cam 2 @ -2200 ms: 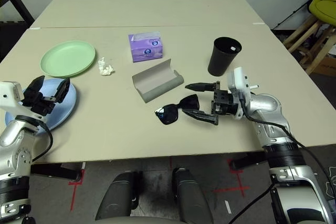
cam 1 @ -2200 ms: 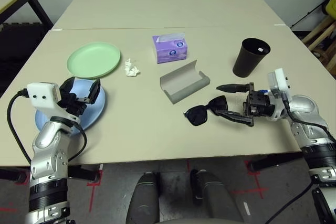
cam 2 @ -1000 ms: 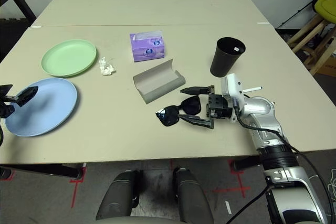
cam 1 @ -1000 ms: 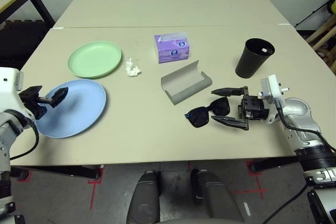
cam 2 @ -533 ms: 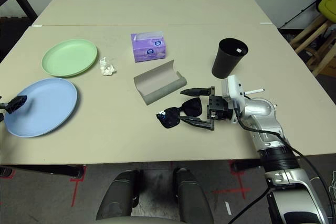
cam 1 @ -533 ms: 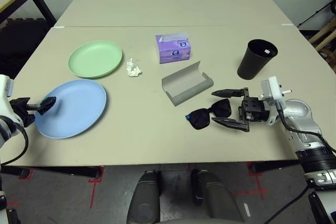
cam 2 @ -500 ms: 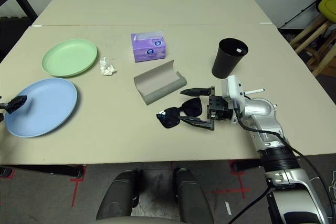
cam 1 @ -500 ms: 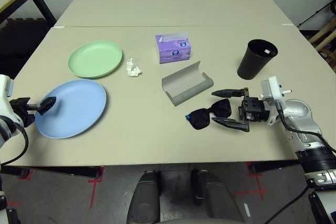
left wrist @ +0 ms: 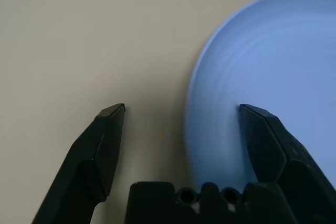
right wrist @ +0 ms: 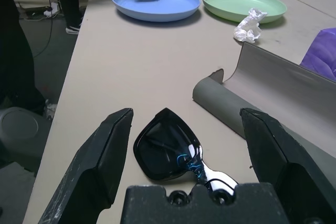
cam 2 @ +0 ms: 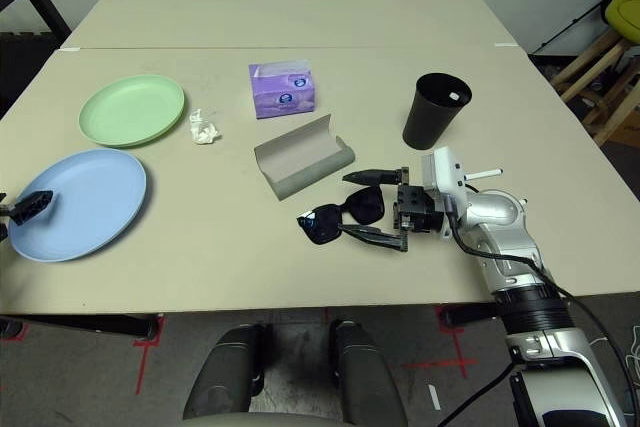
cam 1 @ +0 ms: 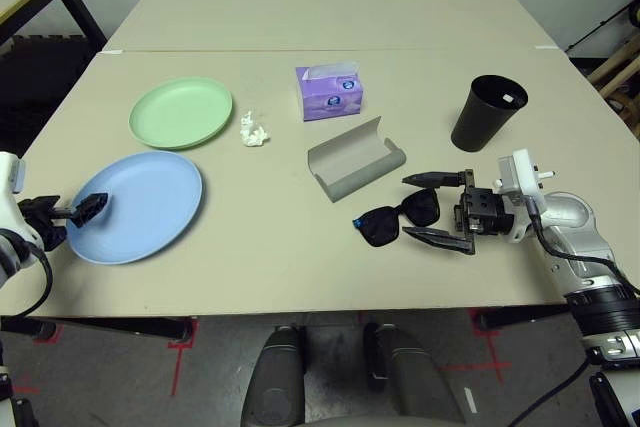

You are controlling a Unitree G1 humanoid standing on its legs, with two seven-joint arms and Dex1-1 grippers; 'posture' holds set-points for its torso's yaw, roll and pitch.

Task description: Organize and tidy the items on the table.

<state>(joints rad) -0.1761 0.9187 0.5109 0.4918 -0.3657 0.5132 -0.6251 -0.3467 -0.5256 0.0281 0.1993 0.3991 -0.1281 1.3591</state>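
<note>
The grey oblong glasses case (cam 1: 355, 156) lies open and empty like a curved trough on the smooth beige table (cam 1: 300, 257), and the tapered black cup (cam 1: 485, 112) stands upright. The right gripper (cam 1: 438, 209) has its fingers spread around a lens of the glossy black sunglasses (cam 1: 395, 219) (lenses up). The left gripper (left wrist: 181, 111), fingers spread, straddles the light blue plate's (cam 1: 140, 205) rim.

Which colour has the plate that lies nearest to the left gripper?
Light blue. The plate shows best in the left eye view, beside the left gripper.
</note>
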